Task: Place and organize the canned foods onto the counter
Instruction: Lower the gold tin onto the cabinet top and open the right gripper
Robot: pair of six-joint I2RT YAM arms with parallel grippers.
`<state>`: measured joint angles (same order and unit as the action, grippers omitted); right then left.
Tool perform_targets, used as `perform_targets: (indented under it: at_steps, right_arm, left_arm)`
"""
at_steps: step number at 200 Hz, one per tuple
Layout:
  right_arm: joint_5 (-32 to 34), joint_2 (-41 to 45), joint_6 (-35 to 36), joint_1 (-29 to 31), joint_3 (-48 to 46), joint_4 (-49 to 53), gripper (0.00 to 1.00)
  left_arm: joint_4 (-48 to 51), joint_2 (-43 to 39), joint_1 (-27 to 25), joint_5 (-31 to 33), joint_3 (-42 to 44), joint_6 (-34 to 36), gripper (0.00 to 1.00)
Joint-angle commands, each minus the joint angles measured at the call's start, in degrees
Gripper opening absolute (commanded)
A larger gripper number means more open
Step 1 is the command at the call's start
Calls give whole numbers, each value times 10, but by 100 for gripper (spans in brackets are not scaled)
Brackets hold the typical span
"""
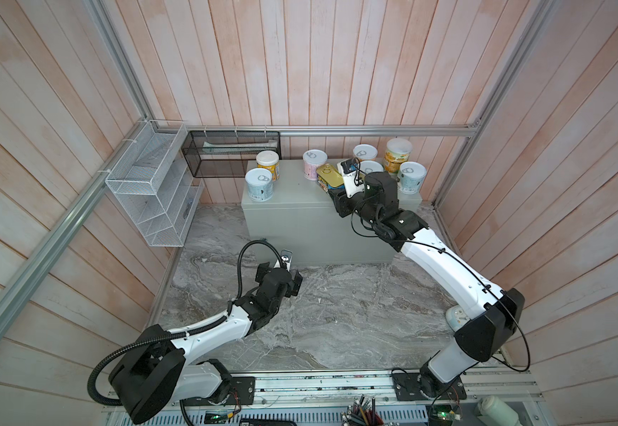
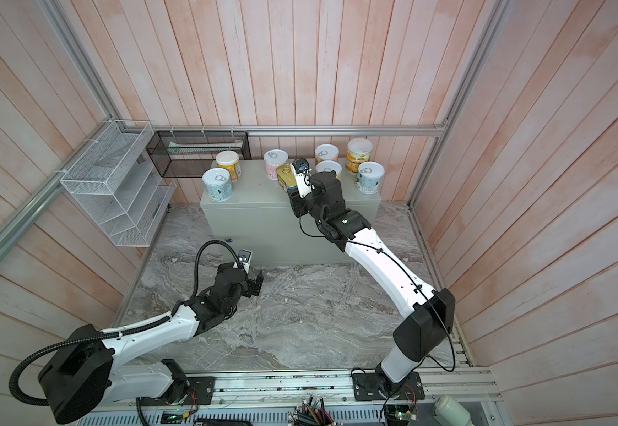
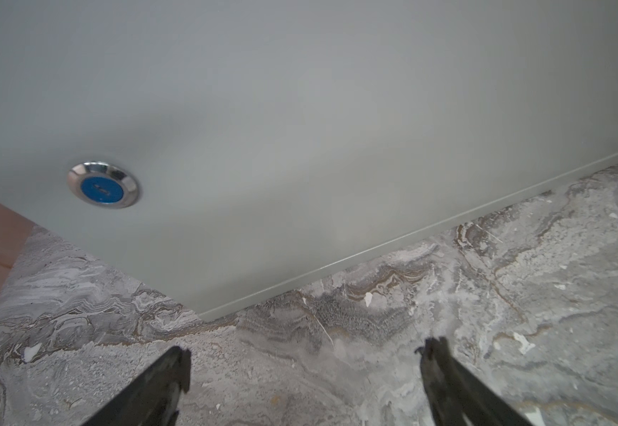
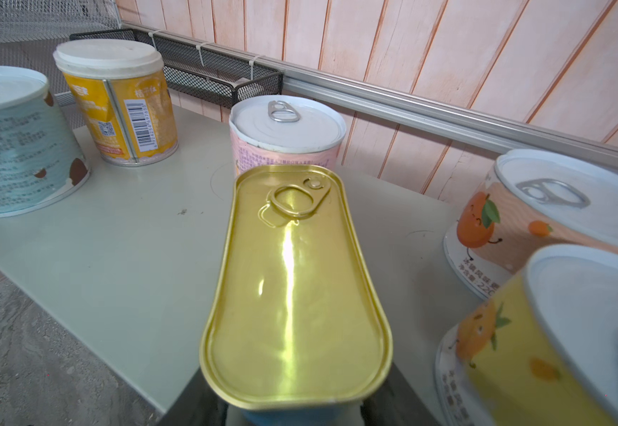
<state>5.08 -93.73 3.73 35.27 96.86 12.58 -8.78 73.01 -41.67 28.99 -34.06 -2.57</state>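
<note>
The tin (image 1: 324,172) (image 4: 292,287) is clamped at its near end by the right gripper (image 1: 331,191) (image 2: 292,191). It is held gold top up, over the middle of the counter (image 1: 292,195) (image 4: 134,239). Whether it rests on the counter top or is held just above it cannot be told. Its far end, where the pull-tab sits, lies just beside the pink can (image 1: 314,164) (image 4: 285,136). Whether the two touch cannot be told either.

Seven cans (image 1: 398,155) (image 2: 359,155) are seen upright on the counter in both top views. Two stand at the left end: a blue can (image 1: 260,184) (image 4: 16,147) in front and a yellow can (image 1: 267,165) (image 4: 119,103) behind. The pink can stands near the middle, at the back. Four are grouped at the right end, one of them partly hidden behind the right arm.

The left gripper (image 1: 281,276) (image 3: 307,359) is held low over the marble (image 1: 318,313) (image 3: 521,276), just in front of the counter, with its jaws wide apart. In the left wrist view the counter's front (image 3: 300,110) and its lock (image 3: 102,184) are seen ahead of the fingertips (image 3: 180,365).
</note>
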Motion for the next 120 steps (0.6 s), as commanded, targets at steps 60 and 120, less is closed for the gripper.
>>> perform_targets:
  at_steps: [60, 120]
  right_arm:
    - [-5, -3, 12, -6, 13, 2, 78]
    - [1, 59, -3, -6, -11, 0, 87]
  left_arm:
    - [4, 18, 3, 10, -21, 5, 100]
    - [3, 19, 2, 10, -20, 4, 100]
